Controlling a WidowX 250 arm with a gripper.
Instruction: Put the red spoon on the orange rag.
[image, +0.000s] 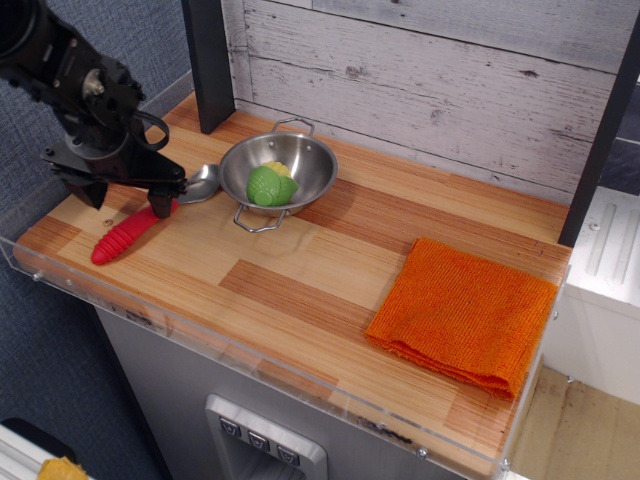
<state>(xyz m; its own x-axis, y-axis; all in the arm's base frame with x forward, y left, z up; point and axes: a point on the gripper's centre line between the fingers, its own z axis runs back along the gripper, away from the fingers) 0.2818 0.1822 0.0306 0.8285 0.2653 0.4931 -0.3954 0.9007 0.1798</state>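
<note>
While the claw (130, 200) is lowered spread over the red spoon (135, 228) at the bench's (300, 270) nine o'clock, the ribbed handle should be pinched squarely before being carried to the orange rag (462, 312) at four o'clock.

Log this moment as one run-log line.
phase: reaching for pickup | gripper: over red spoon handle near its neck, closure unclear | spoon: on counter left of steel bowl | orange rag: bare, front right

Black arm with looping black cable and a black end effector (128, 199)
</note>
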